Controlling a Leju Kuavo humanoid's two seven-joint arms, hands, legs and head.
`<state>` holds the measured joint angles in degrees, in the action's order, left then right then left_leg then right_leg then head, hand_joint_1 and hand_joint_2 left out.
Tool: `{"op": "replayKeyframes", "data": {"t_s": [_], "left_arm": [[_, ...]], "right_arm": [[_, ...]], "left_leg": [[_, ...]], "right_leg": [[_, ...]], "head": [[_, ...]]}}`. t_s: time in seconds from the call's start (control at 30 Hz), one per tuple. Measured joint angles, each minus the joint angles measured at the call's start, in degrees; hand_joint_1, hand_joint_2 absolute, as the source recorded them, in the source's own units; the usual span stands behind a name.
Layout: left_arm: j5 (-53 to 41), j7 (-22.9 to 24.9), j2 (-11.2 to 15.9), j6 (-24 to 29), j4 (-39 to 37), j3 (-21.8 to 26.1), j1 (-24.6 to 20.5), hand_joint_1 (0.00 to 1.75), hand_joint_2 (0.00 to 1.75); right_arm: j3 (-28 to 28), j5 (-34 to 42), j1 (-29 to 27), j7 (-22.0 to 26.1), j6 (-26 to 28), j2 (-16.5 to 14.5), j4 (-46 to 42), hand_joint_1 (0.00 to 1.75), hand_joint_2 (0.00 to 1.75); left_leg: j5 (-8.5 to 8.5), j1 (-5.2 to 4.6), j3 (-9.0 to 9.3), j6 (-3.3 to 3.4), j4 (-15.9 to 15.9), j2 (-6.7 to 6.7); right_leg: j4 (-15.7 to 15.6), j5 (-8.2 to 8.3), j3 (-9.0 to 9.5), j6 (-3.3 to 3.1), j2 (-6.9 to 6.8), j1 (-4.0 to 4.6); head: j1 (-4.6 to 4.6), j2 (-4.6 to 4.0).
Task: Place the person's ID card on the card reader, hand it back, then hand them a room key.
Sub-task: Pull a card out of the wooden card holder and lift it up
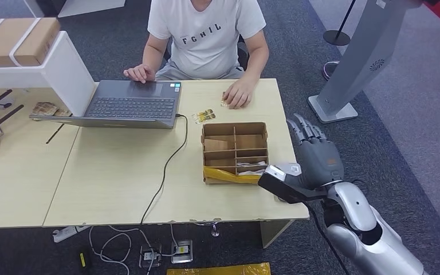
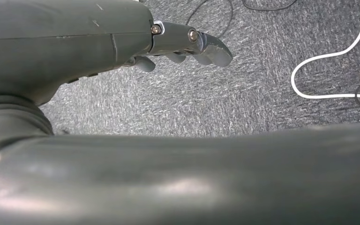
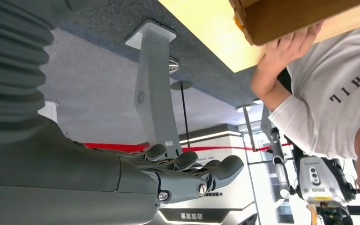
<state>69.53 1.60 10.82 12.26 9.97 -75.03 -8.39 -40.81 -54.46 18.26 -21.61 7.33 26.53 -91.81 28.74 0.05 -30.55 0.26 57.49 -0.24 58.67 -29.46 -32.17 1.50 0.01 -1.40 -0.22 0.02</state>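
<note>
Right robot hand (image 1: pixel 314 153) empty, fingers spread, beside the table (image 1: pixel 120 172) edge; left robot hand (image 2: pixel 122 42) loosely open, empty.

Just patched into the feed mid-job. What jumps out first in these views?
The right hand is raised open beside the table's right edge, next to the brown divided box, holding nothing. Across the table sits a person in a white shirt, one hand on the laptop, the other hand resting on the tabletop near small cards.
</note>
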Motion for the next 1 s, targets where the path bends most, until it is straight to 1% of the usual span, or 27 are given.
{"op": "replayKeyframes", "data": {"t_s": [0.17, 0.3, 0.73, 0.87, 1.0], "left_arm": [[-0.2, 0.0, 0.0, 0.0, 0.0, 0.0, 0.0, 0.00, 0.00], [-0.5, 0.0, 0.0, -0.1, 0.0, 0.0, -0.1, 0.00, 0.00], [-0.7, 0.0, 0.0, -0.6, 0.0, 0.0, -0.3, 0.00, 0.00], [0.3, -0.1, 0.0, -0.9, 0.0, 0.0, -0.3, 0.00, 0.00], [0.4, -0.2, 0.0, -1.2, 0.0, 0.0, -0.3, 0.00, 0.00]], "right_arm": [[-1.9, -0.7, 0.1, 1.6, 2.9, -0.3, 3.3, 0.00, 1.75], [-3.4, -1.1, 0.5, 3.1, 5.3, -1.5, 7.3, 0.00, 1.75], [-6.2, -1.9, 3.8, 3.8, 8.7, -9.6, 19.9, 0.00, 1.75], [-6.8, -2.4, 4.4, 4.0, 9.1, -12.1, 22.6, 0.00, 1.75], [-7.2, -2.9, 5.1, 4.1, 9.1, -13.7, 24.5, 0.00, 1.75]], "left_leg": [[0.00, 0.00, -0.02, 0.00, 0.0, 0.00], [0.00, 0.02, -0.03, 0.00, 0.0, -0.01], [-0.02, 0.05, -0.04, -0.03, 0.0, -0.02], [-0.02, 0.05, -0.04, -0.03, 0.0, -0.02], [-0.02, 0.05, -0.04, -0.03, 0.0, -0.03]], "right_leg": [[0.0, 0.00, 0.00, 0.00, -0.01, 0.00], [0.0, 0.00, 0.00, 0.00, -0.01, 0.01], [0.0, 0.00, 0.00, -0.01, -0.02, 0.05], [0.0, 0.00, -0.01, -0.01, -0.01, 0.05], [0.0, 0.00, -0.01, -0.01, -0.02, 0.05]], "head": [[0.01, 0.00], [-0.01, 0.00], [0.00, 0.00], [0.00, 0.00], [0.01, 0.00]]}}
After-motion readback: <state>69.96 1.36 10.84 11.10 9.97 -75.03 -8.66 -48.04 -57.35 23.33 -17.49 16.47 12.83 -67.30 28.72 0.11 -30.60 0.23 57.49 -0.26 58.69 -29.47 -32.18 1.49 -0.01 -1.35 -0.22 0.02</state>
